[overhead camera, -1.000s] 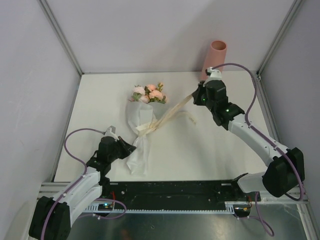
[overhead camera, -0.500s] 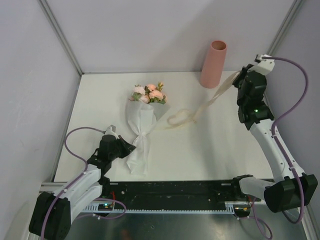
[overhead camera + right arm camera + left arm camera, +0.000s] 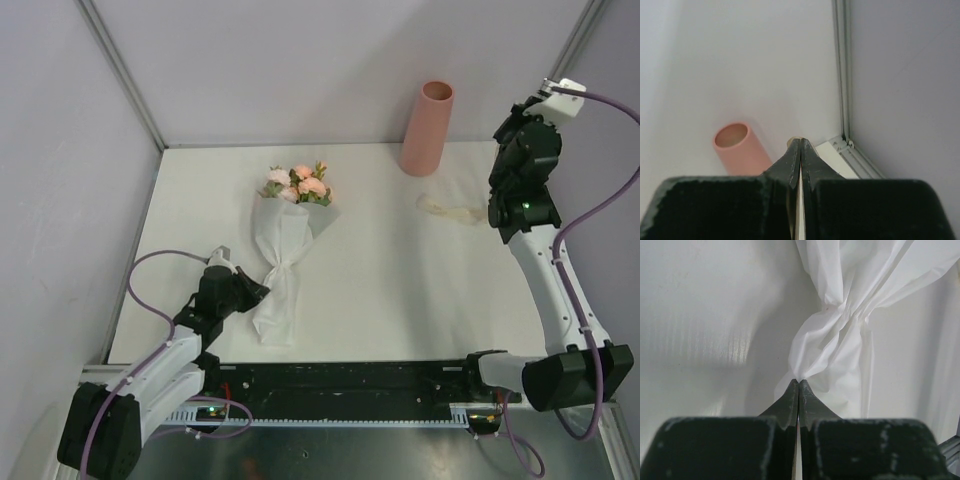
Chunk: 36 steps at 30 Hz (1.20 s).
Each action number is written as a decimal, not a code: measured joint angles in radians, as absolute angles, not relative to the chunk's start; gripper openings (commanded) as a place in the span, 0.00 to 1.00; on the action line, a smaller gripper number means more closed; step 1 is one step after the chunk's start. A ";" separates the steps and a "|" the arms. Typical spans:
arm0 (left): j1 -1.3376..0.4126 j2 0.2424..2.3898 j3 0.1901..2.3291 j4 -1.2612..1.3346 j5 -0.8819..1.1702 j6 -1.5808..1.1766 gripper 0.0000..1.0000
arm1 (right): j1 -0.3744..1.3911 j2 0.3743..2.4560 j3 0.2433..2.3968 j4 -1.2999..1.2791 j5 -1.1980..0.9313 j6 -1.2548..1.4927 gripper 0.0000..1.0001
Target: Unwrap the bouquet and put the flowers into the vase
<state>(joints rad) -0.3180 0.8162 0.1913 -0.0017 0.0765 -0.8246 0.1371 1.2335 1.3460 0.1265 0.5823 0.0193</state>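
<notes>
Cream ribbon [image 3: 447, 208] near pink vase [image 3: 427, 128]

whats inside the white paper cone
Pink and peach roses stick out of the open top of the paper. Their stems are covered by the wrap, so they cannot be seen.
</notes>
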 measured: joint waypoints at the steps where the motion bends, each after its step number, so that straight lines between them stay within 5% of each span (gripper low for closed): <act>1: -0.319 0.818 0.193 -0.002 0.076 -0.822 0.00 | 0.134 1.243 1.343 0.114 0.569 0.026 0.00; 18: -0.364 0.898 0.218 0.042 0.070 -0.820 0.00 | -0.118 1.737 1.223 -0.129 0.279 0.350 0.01; 31: -0.436 1.084 0.347 0.105 0.054 -0.809 0.00 | -0.158 1.818 1.305 -0.340 0.122 0.480 0.60; 33: -0.438 1.110 0.365 0.112 0.051 -0.804 0.06 | -0.129 1.773 1.304 -0.353 0.096 0.479 0.62; 36: -0.438 1.137 0.380 0.115 0.049 -0.803 0.28 | -0.056 1.694 1.301 -0.347 0.046 0.477 0.63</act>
<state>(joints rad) -0.4381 1.1366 0.3801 0.1150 0.0490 -0.8028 -0.0559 1.6939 1.3010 -0.3473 0.0456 0.4770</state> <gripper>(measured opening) 0.097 0.616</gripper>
